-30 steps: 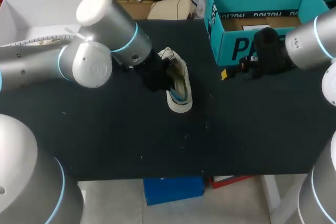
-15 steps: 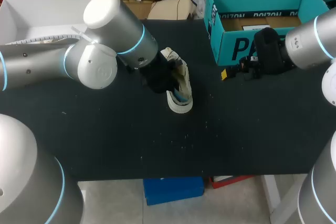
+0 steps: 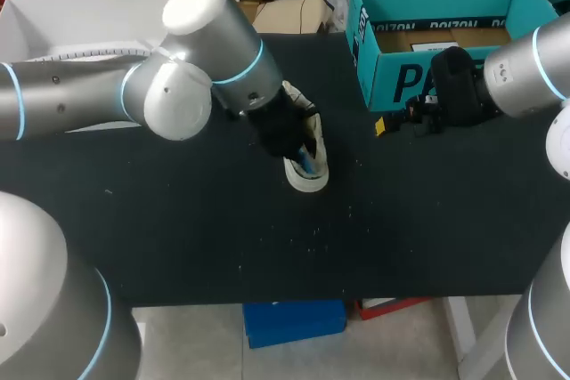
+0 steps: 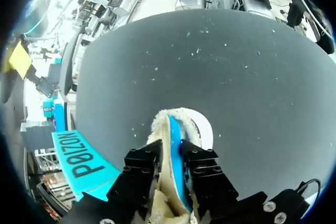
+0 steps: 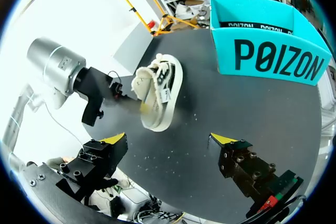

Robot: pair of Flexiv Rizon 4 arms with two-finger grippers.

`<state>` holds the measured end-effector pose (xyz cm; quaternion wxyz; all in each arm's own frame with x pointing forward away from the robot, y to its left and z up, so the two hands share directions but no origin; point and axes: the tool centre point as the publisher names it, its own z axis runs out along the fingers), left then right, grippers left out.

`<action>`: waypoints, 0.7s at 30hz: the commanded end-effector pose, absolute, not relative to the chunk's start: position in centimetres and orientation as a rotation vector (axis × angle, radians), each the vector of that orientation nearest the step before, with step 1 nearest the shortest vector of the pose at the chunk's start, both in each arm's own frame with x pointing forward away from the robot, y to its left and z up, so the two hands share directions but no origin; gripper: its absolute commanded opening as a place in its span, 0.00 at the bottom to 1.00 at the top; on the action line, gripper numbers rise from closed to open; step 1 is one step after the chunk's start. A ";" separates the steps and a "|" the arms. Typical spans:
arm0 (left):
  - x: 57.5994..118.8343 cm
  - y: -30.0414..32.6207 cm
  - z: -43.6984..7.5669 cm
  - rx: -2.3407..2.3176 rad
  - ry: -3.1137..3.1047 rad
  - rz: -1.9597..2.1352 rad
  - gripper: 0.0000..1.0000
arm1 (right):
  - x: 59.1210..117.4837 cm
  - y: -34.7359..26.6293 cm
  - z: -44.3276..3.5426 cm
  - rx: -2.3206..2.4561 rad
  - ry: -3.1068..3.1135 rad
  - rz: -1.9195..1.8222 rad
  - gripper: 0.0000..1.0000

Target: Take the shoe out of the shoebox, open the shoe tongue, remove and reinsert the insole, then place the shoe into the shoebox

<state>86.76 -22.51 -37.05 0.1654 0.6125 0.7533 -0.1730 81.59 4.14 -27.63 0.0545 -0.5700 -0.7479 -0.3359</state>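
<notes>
A cream shoe point(image 3: 309, 166) with a blue insole stands upright at the middle of the black table, sole down. My left gripper point(image 3: 298, 144) reaches into its opening. In the left wrist view the black fingers point(image 4: 142, 167) press from both sides on the shoe's fleecy cream wall point(image 4: 167, 156) and the blue insole point(image 4: 176, 161); the yellow tips are hidden inside. The teal shoebox point(image 3: 419, 77) stands open at the back right. My right gripper point(image 5: 169, 140) hangs wide open and holds nothing, in front of the box and right of the shoe point(image 5: 157, 95).
A white box point(image 3: 71, 15) sits at the back left, behind my left arm. The black tabletop point(image 3: 223, 238) stretches bare toward its front edge. Brown cardboard point(image 3: 427, 40) lies inside the shoebox.
My left arm has pushed to the right and deeper into the shoe, and the shoe has stayed in about the same place and pose. The right arm has not moved.
</notes>
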 end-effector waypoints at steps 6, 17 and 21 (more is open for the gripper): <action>86.5 -20.7 -31.7 1.763 2.024 -0.543 0.51 | 81.7 4.3 -27.6 -1.733 -2.273 -1.016 1.00; 86.7 -22.6 -35.6 1.921 2.067 -0.279 0.00 | 81.7 4.3 -27.6 -1.733 -2.273 -1.016 1.00; 86.6 -22.2 -36.7 1.928 2.097 -0.263 0.00 | 81.7 4.3 -27.6 -1.733 -2.273 -1.016 1.00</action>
